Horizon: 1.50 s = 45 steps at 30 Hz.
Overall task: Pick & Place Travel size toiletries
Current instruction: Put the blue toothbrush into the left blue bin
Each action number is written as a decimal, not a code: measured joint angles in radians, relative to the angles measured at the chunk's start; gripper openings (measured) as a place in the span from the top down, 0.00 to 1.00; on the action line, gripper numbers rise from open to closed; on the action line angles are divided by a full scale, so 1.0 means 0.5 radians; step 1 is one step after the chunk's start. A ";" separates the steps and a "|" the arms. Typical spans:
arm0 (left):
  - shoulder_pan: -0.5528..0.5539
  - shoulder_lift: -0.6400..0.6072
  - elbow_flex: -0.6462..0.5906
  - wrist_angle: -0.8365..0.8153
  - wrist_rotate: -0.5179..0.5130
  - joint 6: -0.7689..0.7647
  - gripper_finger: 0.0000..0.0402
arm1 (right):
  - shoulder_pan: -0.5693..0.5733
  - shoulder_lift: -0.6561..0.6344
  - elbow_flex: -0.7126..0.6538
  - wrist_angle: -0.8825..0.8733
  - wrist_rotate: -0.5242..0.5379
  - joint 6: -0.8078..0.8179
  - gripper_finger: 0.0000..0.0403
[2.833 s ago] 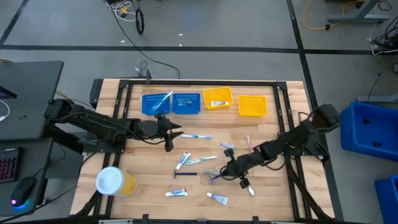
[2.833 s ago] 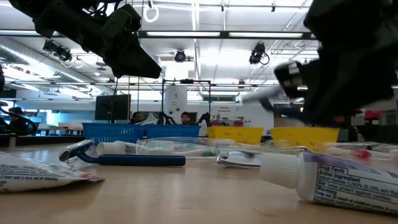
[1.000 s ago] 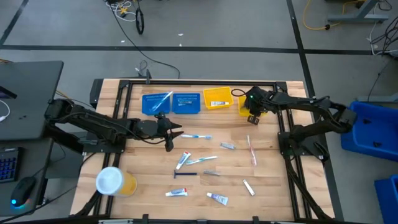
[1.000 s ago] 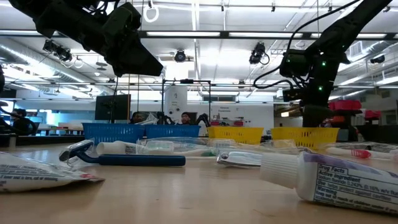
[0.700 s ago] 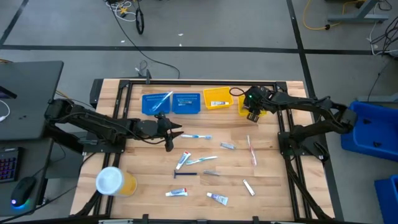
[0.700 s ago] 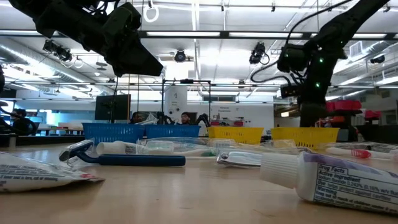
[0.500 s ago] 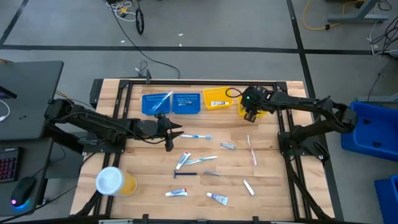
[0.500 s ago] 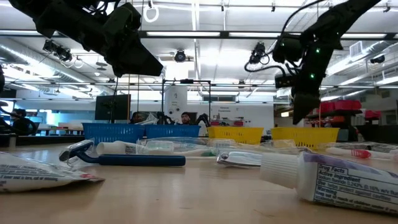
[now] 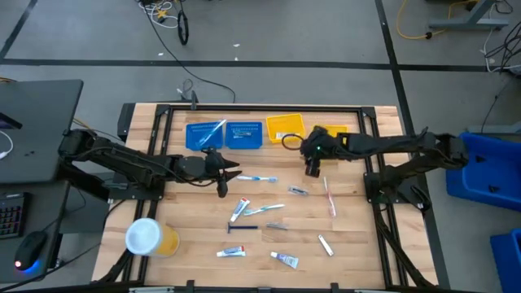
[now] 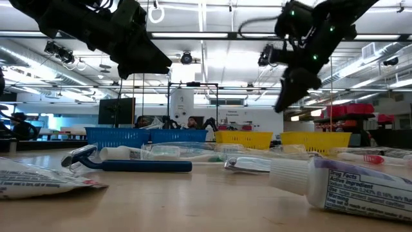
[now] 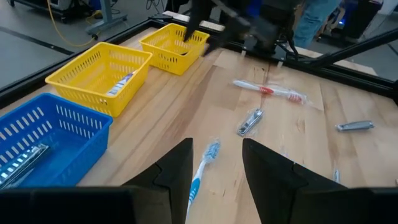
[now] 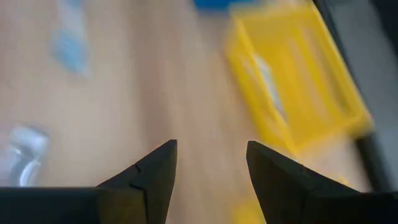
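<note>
Travel size toiletries lie scattered on the wooden table: a blue toothbrush [image 9: 256, 178], a pink toothbrush [image 9: 330, 198], a small silvery piece [image 9: 298, 191], a toothpaste tube [image 9: 238, 210], a dark-handled razor [image 9: 240, 228] and several small tubes near the front. My left gripper [image 9: 228, 177] hangs open above the table, just left of the blue toothbrush [image 11: 202, 167], touching nothing. My right gripper [image 9: 312, 168] is open and empty, in the air in front of the yellow trays [image 12: 298, 81]. In the low view it [image 10: 290, 90] is well above the table.
Two blue trays [image 9: 205, 135], [image 9: 243, 134] and two yellow trays [image 9: 285, 128], [image 9: 332, 140] stand in a row along the far edge, some with items inside. A yellow tub with a white lid [image 9: 149, 238] stands at the front left. People show in the room beyond.
My right gripper has risen from low over the items near the front and swung toward the far edge, up to the yellow trays, with nothing in its fingers.
</note>
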 joint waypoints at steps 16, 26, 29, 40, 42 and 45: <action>-0.001 0.046 0.000 0.040 0.127 0.040 0.64 | 0.328 0.009 -0.042 0.626 -0.372 0.267 0.38; 0.059 0.523 0.033 0.396 0.247 0.076 0.64 | 0.346 0.011 -0.164 0.696 -0.373 0.403 0.38; 0.117 0.659 0.121 0.403 0.371 0.097 0.63 | 0.346 0.011 -0.205 0.765 -0.372 0.403 0.41; 0.311 1.007 0.415 0.044 0.489 0.371 0.44 | 0.346 0.011 -0.207 0.766 -0.372 0.403 0.49; 0.336 1.063 0.420 0.041 0.525 0.357 0.43 | 0.346 0.012 -0.208 0.766 -0.372 0.403 0.51; 0.343 1.152 0.420 0.017 0.542 0.295 0.43 | 0.346 0.011 -0.208 0.762 -0.371 0.403 0.53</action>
